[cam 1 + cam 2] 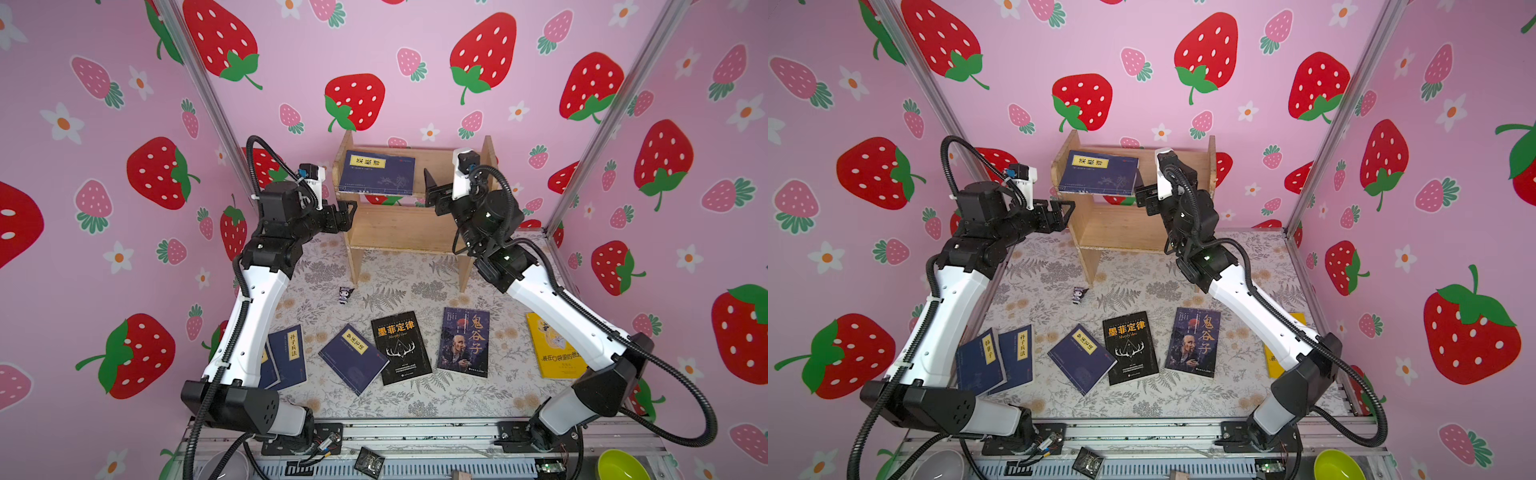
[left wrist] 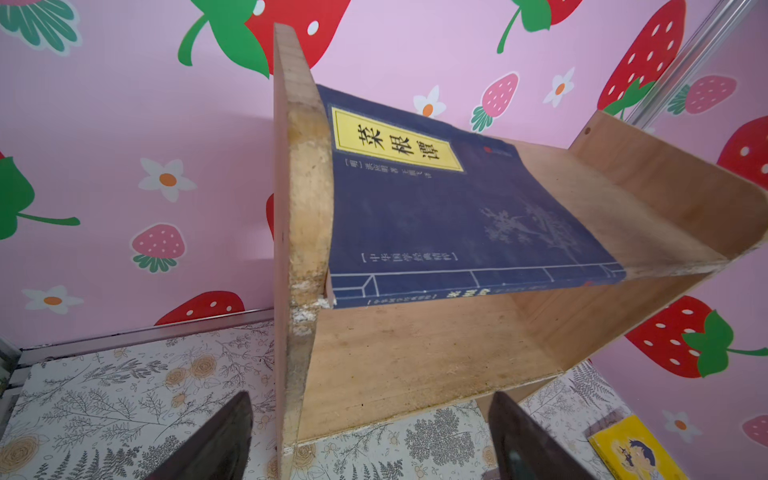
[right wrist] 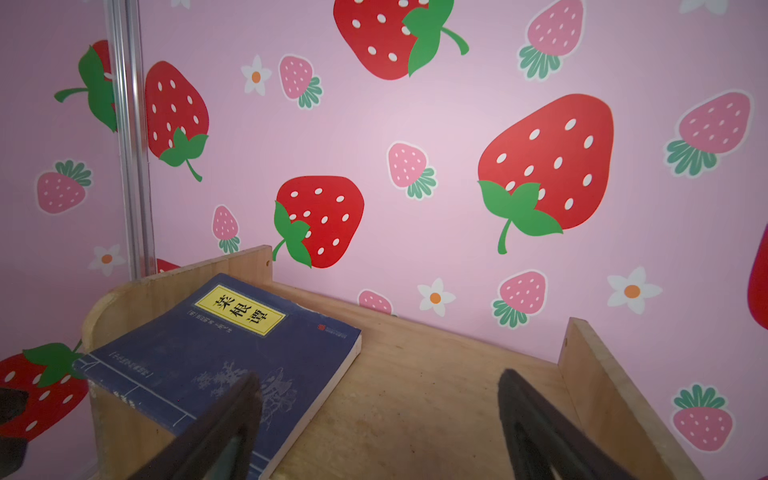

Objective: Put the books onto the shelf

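Seven books: four navy books (image 1: 1098, 172) (image 1: 979, 361) (image 1: 1017, 353) (image 1: 1081, 359), one black book (image 1: 1131, 349), one face-cover book (image 1: 1194, 343), one yellow book (image 1: 555, 353). One shelf (image 1: 1121, 226), one figurine (image 1: 1079, 294).

Shelf (image 1: 399, 226) lower tier bare, navy book (image 1: 376, 174) covering upper tier's left, right free

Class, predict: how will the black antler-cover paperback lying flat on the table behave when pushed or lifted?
The black antler-cover paperback looks thin, so it probably flexes if lifted by one edge. Lying flat on the floral table, it should slide, not tip, when pushed.
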Robot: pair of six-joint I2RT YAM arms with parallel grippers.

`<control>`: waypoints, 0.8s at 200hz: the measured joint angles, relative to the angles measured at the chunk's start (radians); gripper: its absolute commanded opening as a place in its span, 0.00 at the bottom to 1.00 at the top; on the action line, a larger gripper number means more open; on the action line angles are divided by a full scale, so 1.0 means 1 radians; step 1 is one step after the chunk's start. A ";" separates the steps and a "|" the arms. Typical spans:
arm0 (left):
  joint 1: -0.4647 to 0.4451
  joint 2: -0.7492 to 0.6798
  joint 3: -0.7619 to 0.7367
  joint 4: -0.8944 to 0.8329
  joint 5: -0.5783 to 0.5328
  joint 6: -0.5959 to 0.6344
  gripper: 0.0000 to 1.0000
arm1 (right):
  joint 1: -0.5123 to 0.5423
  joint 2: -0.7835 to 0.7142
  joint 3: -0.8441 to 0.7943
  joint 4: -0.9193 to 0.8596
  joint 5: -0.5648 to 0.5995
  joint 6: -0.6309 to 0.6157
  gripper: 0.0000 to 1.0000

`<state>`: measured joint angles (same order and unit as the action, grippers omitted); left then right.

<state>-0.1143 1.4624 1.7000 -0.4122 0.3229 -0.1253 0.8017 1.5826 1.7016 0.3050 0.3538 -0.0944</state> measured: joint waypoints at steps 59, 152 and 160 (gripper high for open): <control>0.003 0.037 0.000 0.053 0.000 0.007 0.85 | 0.000 0.077 -0.003 -0.021 -0.142 -0.016 0.89; 0.003 0.037 0.000 0.127 -0.024 -0.003 0.82 | 0.000 0.144 -0.008 -0.030 -0.206 -0.039 0.87; 0.003 0.038 0.000 0.127 -0.027 -0.004 0.82 | 0.000 0.151 -0.008 -0.029 -0.203 -0.040 0.87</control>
<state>-0.1112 1.5002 1.7000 -0.2848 0.2958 -0.1295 0.8021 1.7336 1.6939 0.2756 0.1509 -0.1341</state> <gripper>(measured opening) 0.820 0.869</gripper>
